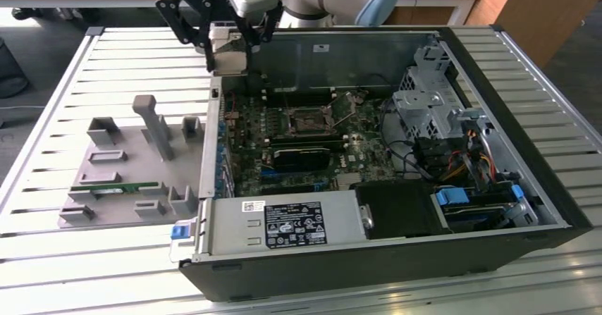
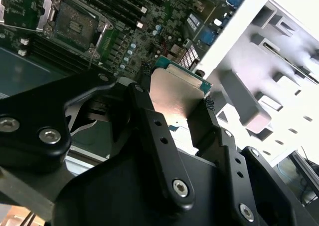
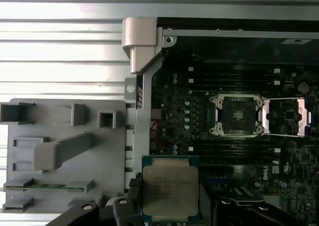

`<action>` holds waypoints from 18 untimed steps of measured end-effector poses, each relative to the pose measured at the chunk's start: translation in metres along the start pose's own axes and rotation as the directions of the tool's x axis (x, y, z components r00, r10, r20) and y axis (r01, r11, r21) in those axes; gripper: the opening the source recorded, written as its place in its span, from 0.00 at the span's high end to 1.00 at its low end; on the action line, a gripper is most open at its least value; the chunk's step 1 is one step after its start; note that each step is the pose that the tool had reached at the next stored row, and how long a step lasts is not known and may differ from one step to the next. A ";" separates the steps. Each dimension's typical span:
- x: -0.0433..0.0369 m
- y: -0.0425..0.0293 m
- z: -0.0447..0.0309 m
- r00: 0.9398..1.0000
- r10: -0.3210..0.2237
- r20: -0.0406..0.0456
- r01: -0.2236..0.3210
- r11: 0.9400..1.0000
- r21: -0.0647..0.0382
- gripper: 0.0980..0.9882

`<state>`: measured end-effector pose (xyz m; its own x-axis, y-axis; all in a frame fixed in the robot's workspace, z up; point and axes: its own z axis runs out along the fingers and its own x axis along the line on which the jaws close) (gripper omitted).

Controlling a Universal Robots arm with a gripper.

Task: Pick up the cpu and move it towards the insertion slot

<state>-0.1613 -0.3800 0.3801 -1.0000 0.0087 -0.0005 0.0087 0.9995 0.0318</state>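
Note:
My gripper (image 1: 228, 53) is shut on the cpu (image 2: 175, 97), a flat square chip with a silvery top and a thin green rim, gripped by two opposite edges between black fingers (image 2: 149, 116). In the exterior view the gripper hangs above the back left corner of the open computer case (image 1: 526, 82), over its left wall. The insertion slot (image 1: 309, 120), a square socket with a shiny metal frame and a dark centre, lies open on the motherboard, apart from the chip. In the first wrist view the cpu (image 3: 170, 188) is well off to one side of the insertion slot (image 3: 238, 115), whose lid is folded open.
On the slatted table left of the case sits a grey fixture tray (image 1: 123, 153) with upright posts and a green memory stick (image 1: 118, 187). Inside the case are a power supply (image 1: 282, 227), a drive cage (image 1: 428, 107) and cables (image 1: 461, 163).

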 end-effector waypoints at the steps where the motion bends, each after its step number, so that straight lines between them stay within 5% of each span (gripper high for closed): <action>1: -0.0022 0.0000 0.0001 1.000 0.000 0.000 0.000 1.000 0.000 0.50; 18: -0.0428 0.0005 0.0002 1.000 0.000 0.000 0.000 1.000 0.000 0.50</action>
<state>-0.1185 -0.3799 0.3800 -1.0000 0.0086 -0.0003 0.0086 0.9995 0.0318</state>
